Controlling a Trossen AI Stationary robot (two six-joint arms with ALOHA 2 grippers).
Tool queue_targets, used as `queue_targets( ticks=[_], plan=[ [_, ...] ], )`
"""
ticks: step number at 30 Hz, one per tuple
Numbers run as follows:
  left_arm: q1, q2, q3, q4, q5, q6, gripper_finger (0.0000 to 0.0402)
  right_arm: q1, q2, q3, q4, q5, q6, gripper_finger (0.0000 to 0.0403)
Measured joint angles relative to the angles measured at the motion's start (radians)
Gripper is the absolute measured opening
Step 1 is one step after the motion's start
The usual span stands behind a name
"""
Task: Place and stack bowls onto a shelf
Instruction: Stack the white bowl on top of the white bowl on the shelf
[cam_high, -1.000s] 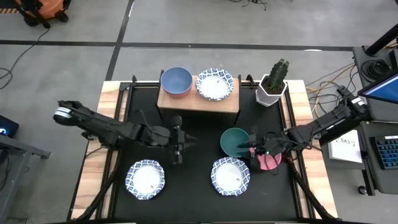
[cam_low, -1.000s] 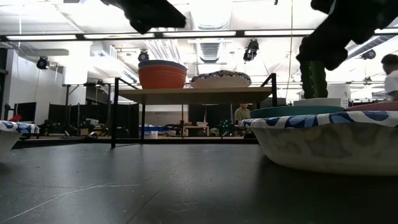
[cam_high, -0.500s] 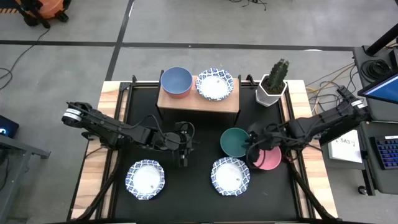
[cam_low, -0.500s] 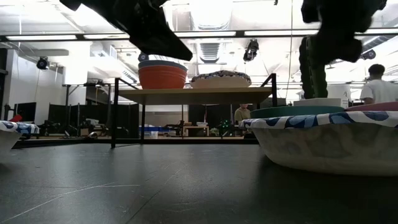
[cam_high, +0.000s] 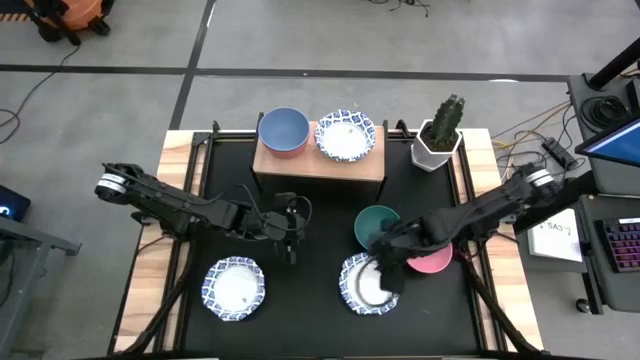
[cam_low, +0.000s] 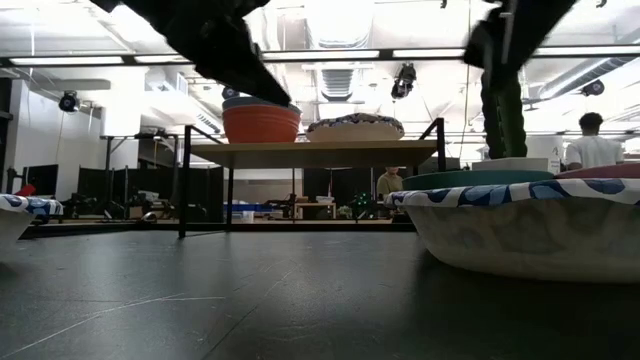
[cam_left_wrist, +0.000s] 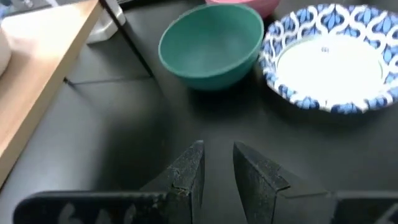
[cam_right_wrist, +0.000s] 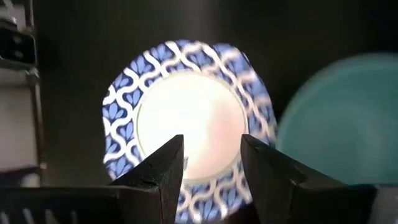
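On the shelf (cam_high: 320, 163) sit a blue bowl nested in a red one (cam_high: 284, 131) and a patterned bowl (cam_high: 346, 136). On the black table rest a green bowl (cam_high: 376, 226), a pink bowl (cam_high: 436, 262) and two patterned bowls, one left (cam_high: 234, 288) and one right (cam_high: 362, 290). My right gripper (cam_right_wrist: 211, 146) is open and hovers over the right patterned bowl (cam_right_wrist: 186, 124). My left gripper (cam_left_wrist: 217, 149) is narrowly open over bare table left of the green bowl (cam_left_wrist: 211, 45).
A cactus in a white pot (cam_high: 440, 135) stands at the table's far right, beside the shelf. The green, pink and right patterned bowls crowd together. Bare table lies between the two patterned bowls and in front of the shelf. People show in the room behind.
My right gripper has moved from between the green and pink bowls toward the table's left and near edge, and now stands over the right patterned bowl. The pink bowl, partly covered before, shows more fully and has stayed in place.
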Motion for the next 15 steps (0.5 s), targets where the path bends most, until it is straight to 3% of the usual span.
queue_targets(
  ticks=[5,11,15],
  plan=[
    [-0.005,-0.082,-0.005,-0.116,-0.026,-0.06,0.0068,-0.016,0.163,0.143,-0.004,0.001,-0.219,0.0148],
    [-0.039,-0.214,-0.091,-0.124,-0.127,-0.125,0.0068,-0.045,0.306,0.271,-0.046,0.0,-0.398,0.0148],
    [-0.043,-0.302,-0.149,-0.12,-0.14,-0.158,0.0068,-0.061,0.364,0.312,-0.05,0.0,-0.483,0.0148]
  ],
)
